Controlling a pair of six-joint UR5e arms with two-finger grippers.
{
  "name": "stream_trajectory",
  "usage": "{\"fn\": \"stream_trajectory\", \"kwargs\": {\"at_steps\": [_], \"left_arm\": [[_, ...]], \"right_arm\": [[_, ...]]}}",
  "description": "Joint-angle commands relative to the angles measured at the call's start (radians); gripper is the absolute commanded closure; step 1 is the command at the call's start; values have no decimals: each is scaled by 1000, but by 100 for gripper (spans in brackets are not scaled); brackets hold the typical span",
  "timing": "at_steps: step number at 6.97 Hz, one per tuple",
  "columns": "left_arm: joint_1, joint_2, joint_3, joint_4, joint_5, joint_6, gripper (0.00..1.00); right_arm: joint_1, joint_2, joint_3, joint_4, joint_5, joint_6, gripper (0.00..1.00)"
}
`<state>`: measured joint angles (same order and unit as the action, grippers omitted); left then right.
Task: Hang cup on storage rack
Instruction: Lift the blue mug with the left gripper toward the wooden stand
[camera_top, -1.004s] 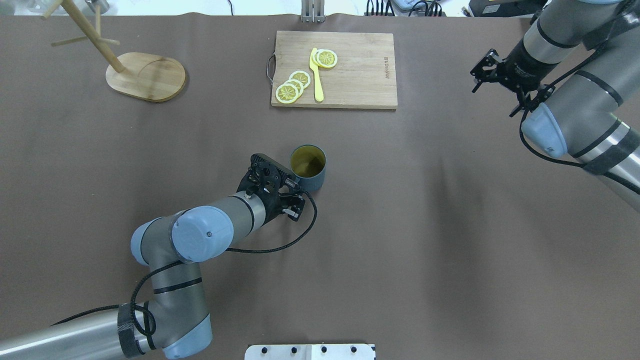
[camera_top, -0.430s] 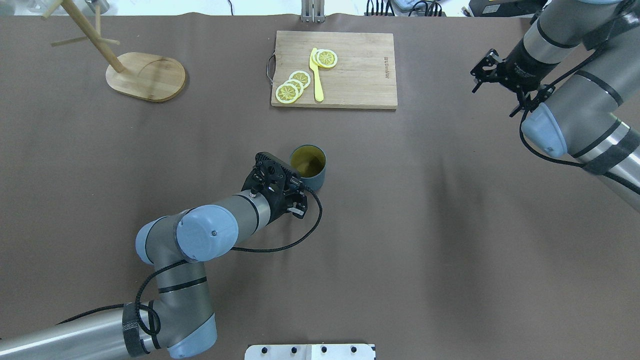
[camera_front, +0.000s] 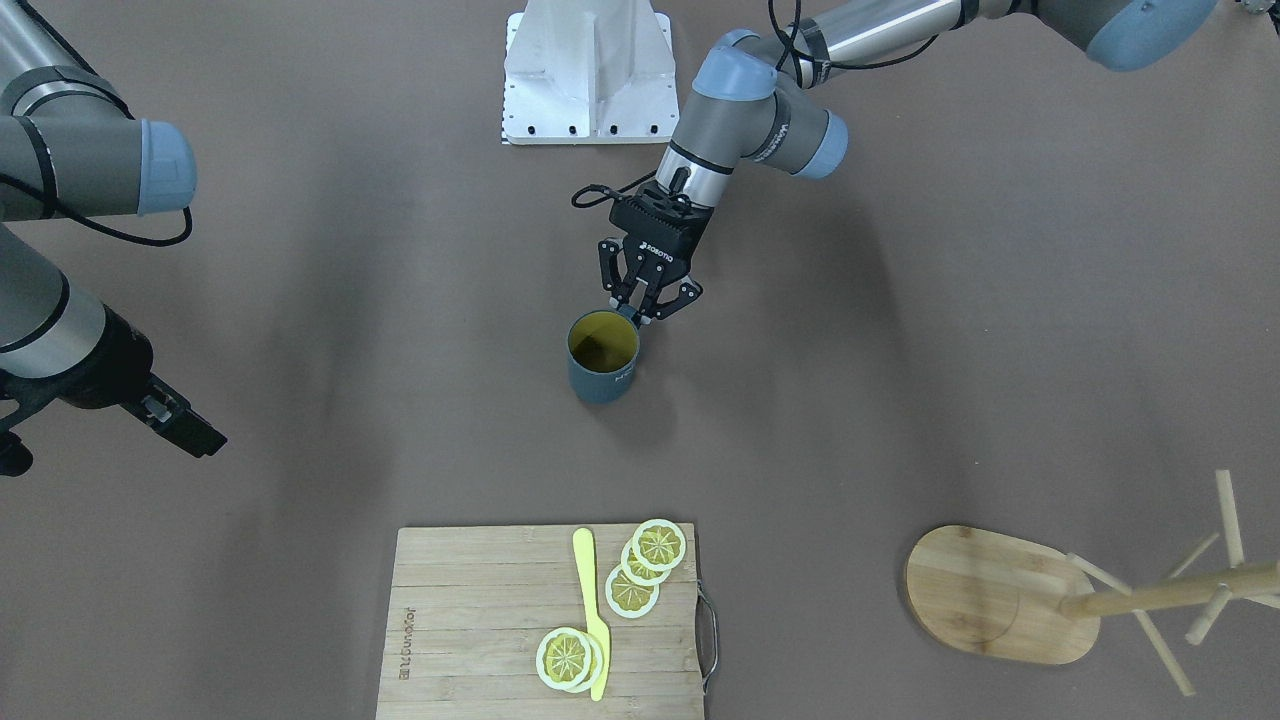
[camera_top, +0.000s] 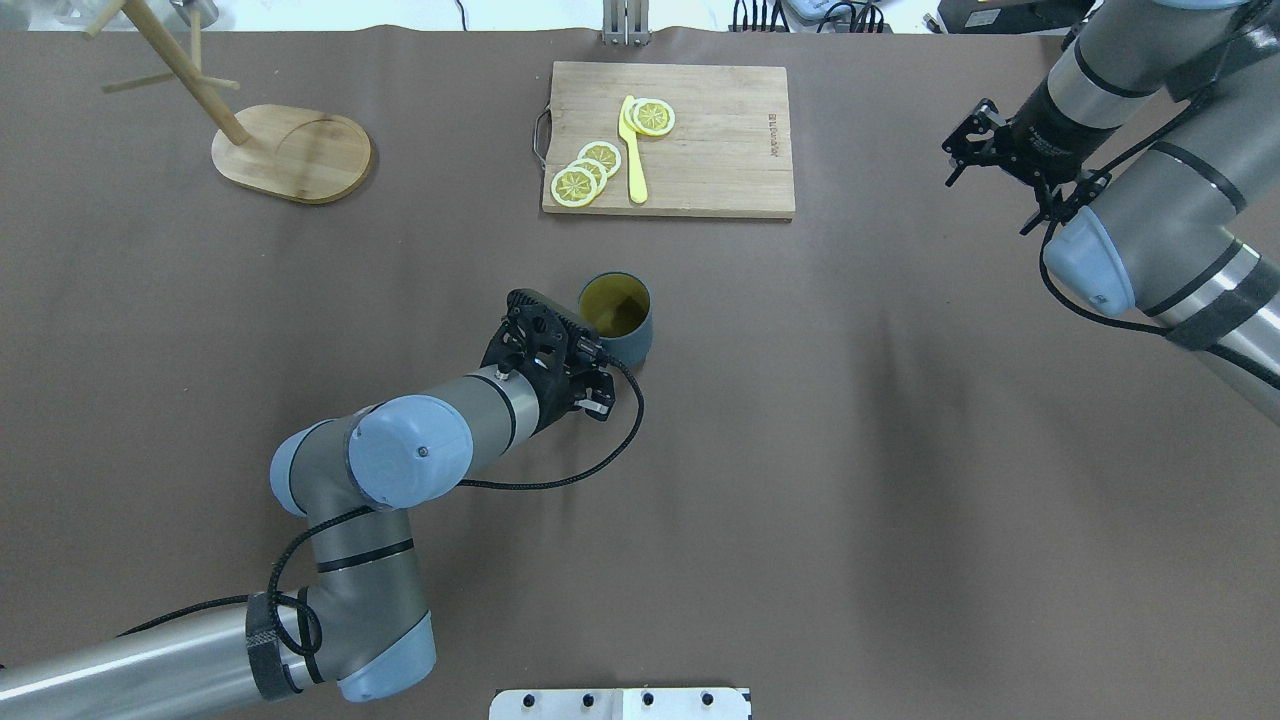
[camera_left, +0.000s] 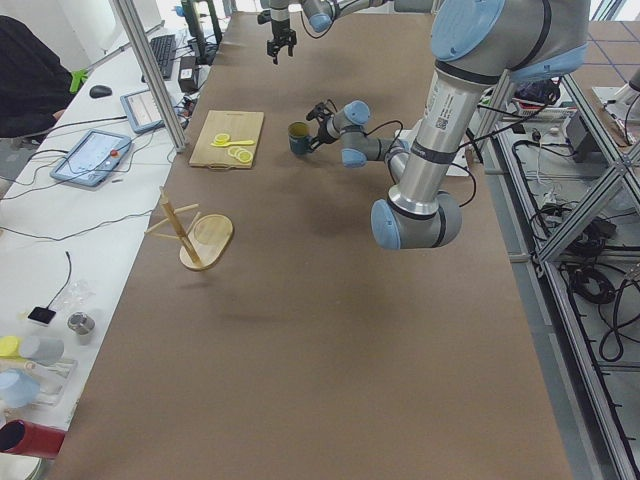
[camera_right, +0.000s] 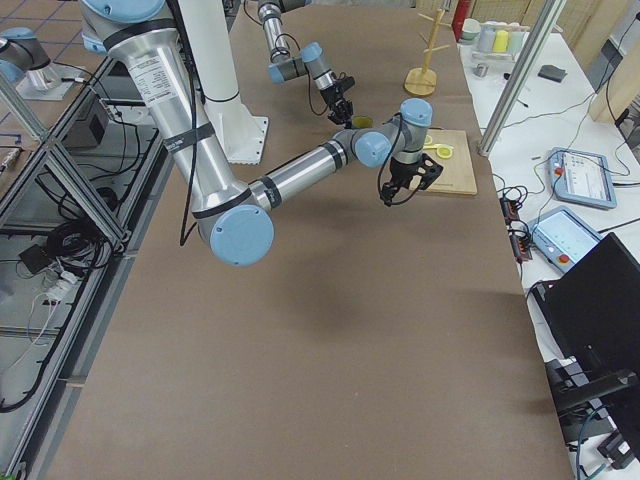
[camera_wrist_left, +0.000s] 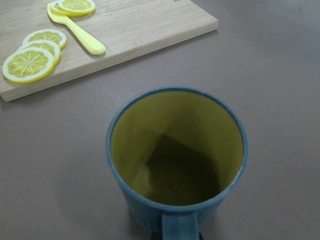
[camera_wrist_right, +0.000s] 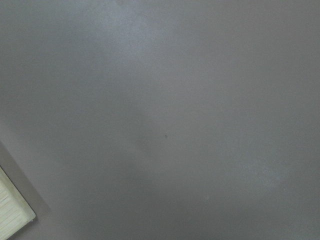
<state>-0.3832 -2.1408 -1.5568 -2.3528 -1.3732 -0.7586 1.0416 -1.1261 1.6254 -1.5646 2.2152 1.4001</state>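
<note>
The cup (camera_top: 615, 312), dark teal-grey with a mustard-yellow inside, is upright near the table's middle; it also shows in the front view (camera_front: 602, 360) and fills the left wrist view (camera_wrist_left: 175, 150). My left gripper (camera_top: 590, 345) (camera_front: 640, 312) is shut on its handle, which faces the wrist camera. The storage rack (camera_top: 290, 155), a wooden mug tree on an oval base, stands at the far left corner (camera_front: 1000, 595), well away from the cup. My right gripper (camera_top: 1012, 165) is open and empty above the far right of the table.
A bamboo cutting board (camera_top: 700, 140) with lemon slices (camera_top: 585, 170) and a yellow knife (camera_top: 632, 150) lies at the back centre, beyond the cup. A white mount plate (camera_front: 590, 75) sits at the robot's edge. The right wrist view shows mostly brown table cover, with a corner of the cutting board at its lower left.
My left gripper and the cup have shifted together a little toward the far side of the table. The right arm has not moved.
</note>
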Motion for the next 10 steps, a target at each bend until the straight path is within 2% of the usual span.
{"fn": "stream_trajectory", "kwargs": {"at_steps": [1,5,9,10], "left_arm": [[-119,-8,-55,-7,-163,-21,100],[-388,13,-59,1,-450,-308,100],[-503,7,-31,-2,-468,-772,100],[-529,6,-25,-72,-466,-876,100]], "right_arm": [[0,0,-1,2,0,0,0],[-2,20,4,3,0,-12,0],[-3,38,10,3,-2,-6,0],[-5,46,11,3,-5,0,0]]}}
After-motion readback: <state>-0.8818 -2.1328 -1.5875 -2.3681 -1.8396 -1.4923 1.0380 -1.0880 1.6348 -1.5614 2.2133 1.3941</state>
